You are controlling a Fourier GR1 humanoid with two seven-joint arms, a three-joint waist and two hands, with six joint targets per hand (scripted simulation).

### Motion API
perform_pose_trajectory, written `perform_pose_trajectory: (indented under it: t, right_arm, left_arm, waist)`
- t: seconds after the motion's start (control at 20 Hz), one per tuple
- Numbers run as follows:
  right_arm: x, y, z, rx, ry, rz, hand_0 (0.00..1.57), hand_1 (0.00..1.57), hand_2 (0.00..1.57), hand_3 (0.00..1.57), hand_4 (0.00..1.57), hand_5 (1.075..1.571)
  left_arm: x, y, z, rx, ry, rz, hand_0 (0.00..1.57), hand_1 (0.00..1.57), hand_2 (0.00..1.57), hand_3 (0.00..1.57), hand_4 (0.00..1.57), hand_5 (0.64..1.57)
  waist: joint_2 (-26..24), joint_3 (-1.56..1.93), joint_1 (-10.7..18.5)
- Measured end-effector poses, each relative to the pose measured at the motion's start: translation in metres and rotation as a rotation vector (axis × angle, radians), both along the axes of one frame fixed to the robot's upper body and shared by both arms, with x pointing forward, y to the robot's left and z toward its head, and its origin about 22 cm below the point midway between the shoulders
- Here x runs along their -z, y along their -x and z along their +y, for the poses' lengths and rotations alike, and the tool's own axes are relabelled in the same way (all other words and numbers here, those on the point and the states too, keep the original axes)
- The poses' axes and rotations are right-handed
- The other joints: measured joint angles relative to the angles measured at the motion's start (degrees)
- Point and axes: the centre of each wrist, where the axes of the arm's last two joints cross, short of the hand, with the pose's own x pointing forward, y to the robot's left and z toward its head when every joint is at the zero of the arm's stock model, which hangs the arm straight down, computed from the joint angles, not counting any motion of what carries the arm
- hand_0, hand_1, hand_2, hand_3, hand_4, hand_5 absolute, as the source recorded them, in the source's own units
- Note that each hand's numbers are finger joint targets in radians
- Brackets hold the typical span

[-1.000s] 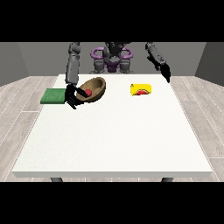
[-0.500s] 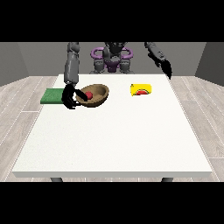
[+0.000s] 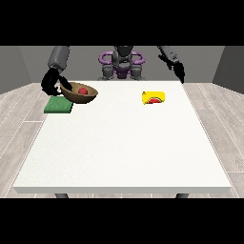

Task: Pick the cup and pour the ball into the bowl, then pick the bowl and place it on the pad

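We see the hand at the view's left (image 3: 51, 82) curled on the brown bowl's (image 3: 80, 94) rim; the bowl, holding a red ball (image 3: 82, 90), hangs just beside the green pad (image 3: 58, 105), overlapping its edge. The yellow cup (image 3: 154, 97) lies well apart from the pad. We cannot tell the fingers of the hand at the view's right (image 3: 179, 71).

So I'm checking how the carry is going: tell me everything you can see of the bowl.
The bowl is brown and looks wooden, shallow and round, tipped slightly. A red ball lies inside. The robot hand at the view's left grips its rim. It is near the table's far left corner, its left side over the green pad; whether it touches the pad is unclear.
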Motion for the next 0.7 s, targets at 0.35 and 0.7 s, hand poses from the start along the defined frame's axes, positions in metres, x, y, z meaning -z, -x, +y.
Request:
perform_pose_trajectory:
  t: [0.35,0.7]
  right_arm:
    - [-0.063,-0.031,0.027,-0.179,0.137,0.113,1.57,1.57,1.57,1.57,1.57,1.554]
    - [-0.076,-0.025,0.013,-0.206,0.181,0.008,1.57,1.57,1.57,1.54,1.51,1.570]
  left_arm:
    - [0.044,0.032,0.049,-0.155,0.012,0.068,0.00,0.00,0.00,0.00,0.00,0.718]
    - [0.037,0.048,0.131,-0.285,0.040,-0.054,0.00,0.00,0.00,0.00,0.00,1.063]
  waist:
    - [-3.96,0.35,-8.27]
    - [2.42,0.49,-12.97]
